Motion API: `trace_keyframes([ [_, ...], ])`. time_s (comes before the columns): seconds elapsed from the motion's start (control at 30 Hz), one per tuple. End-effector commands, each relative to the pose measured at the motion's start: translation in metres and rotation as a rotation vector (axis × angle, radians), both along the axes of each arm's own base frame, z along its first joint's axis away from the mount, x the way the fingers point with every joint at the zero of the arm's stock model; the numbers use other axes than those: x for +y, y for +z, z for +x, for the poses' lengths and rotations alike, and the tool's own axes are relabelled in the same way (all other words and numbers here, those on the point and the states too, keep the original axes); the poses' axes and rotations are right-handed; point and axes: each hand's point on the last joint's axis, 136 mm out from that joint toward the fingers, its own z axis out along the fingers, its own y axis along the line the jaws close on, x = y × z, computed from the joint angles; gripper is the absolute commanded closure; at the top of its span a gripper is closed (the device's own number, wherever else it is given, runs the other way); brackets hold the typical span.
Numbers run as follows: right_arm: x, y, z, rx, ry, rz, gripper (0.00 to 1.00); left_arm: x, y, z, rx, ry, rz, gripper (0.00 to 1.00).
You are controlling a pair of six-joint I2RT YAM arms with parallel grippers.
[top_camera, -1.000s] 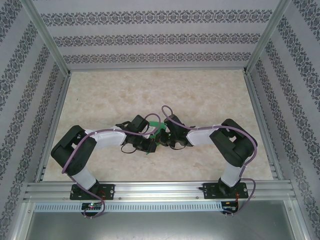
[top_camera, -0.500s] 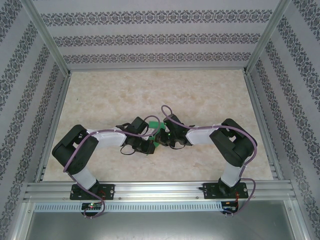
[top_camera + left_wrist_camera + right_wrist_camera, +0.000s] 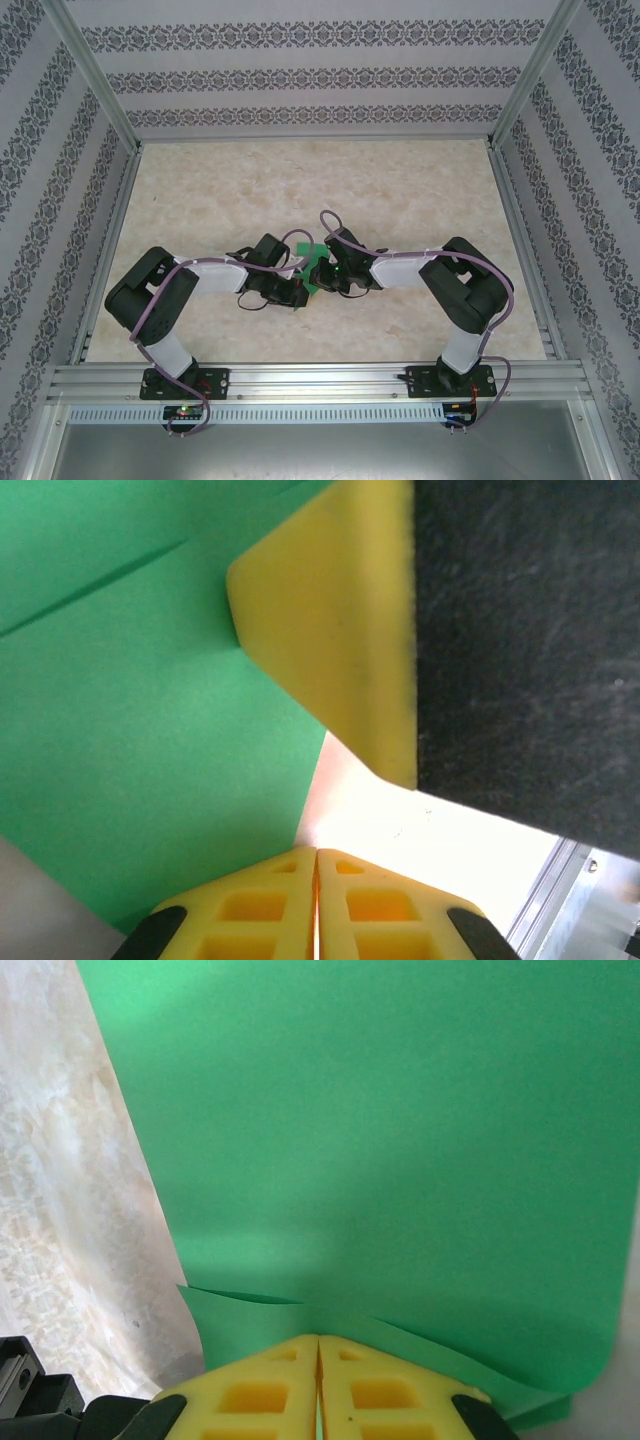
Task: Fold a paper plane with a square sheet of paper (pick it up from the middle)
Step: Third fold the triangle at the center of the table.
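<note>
The folded green sheet of paper (image 3: 314, 260) sits at the table's middle, mostly covered by the two wrists that meet over it. In the right wrist view the paper (image 3: 380, 1140) spreads wide, and two curled layers run into my right gripper (image 3: 318, 1338), which is shut on them. The left wrist view shows the paper (image 3: 140, 730), with a crease line, lying to the left. My left gripper (image 3: 316, 852) is shut, its tips at the sheet's edge with no green between them. A yellow finger (image 3: 330, 630) of the right gripper stands just ahead of it.
The beige marbled tabletop (image 3: 320, 190) stretches open behind the arms. Aluminium frame rails (image 3: 110, 260) and patterned walls close it in at the left, right and back. The arm bases stand on the near rail (image 3: 320, 380).
Both wrists have stayed close over the paper, the left one shifting slightly left and the right one staying still. Slightly more green shows between them than a second ago.
</note>
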Motion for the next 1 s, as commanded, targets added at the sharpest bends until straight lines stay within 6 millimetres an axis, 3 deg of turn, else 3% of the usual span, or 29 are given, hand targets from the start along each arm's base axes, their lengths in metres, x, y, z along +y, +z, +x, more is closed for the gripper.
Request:
trace_keyframes([
  [0.0, -0.042, -0.049, -0.023, 0.098, -0.027, -0.223, 0.91, 0.025, -0.022, -0.03, 0.154, 0.047, 0.08, 0.91],
  [0.5, -0.045, -0.053, -0.025, 0.106, -0.016, -0.254, 0.91, 0.051, -0.023, -0.048, 0.269, 0.155, 0.076, 0.94],
  [0.63, -0.042, -0.049, -0.023, 0.097, -0.01, -0.254, 0.91, 0.051, -0.016, -0.048, 0.271, 0.169, 0.05, 0.94],
  [0.8, -0.039, -0.046, -0.022, 0.09, -0.005, -0.248, 0.91, 0.046, 0.021, -0.036, 0.182, 0.164, -0.017, 0.92],
  [0.97, -0.036, -0.045, -0.02, 0.087, -0.012, -0.239, 0.91, 0.038, 0.072, -0.005, -0.012, 0.198, -0.096, 0.86],
])
